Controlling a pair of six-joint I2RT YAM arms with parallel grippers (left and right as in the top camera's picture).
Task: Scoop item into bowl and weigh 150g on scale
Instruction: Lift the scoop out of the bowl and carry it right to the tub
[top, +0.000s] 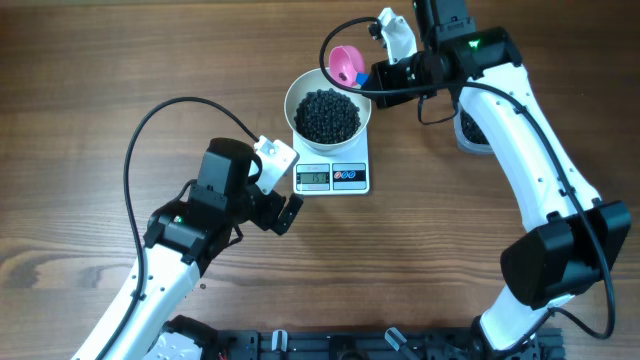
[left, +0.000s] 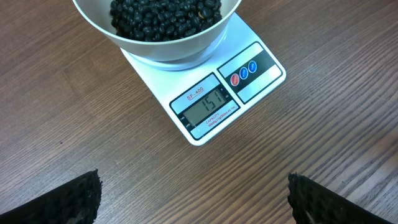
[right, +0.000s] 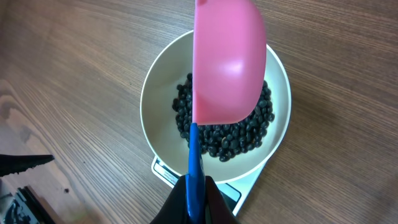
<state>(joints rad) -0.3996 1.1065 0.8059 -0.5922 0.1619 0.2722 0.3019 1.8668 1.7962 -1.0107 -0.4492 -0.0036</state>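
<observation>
Hanging over the near-left part of the worktop, the left arm had its jaws released and spread wide, grasping nothing; in the left wrist view the two black pads sat at the bottom corners with bare wood between them, aimed at the scale just to their right. The scale carried the bowl, which covered most of its platform and left only the near edge with the display and buttons showing. A dark heap of beans filled the bottom of the bowl, and the display appeared to read 151, so the weighing looked essentially done, a shade over the target at most. Over the far-right rim of the bowl the pink scoop was held aloft, apart from the beans, with no beans visible in it from overhead. The right arm had its jaws clenched on the scoop's blue handle. Farther right, a tub with dark contents sat mostly hidden under that arm. Judging by this, what remained was probably only to take the scoop away and set it down, unless an exact figure called for removing a bean or two.
</observation>
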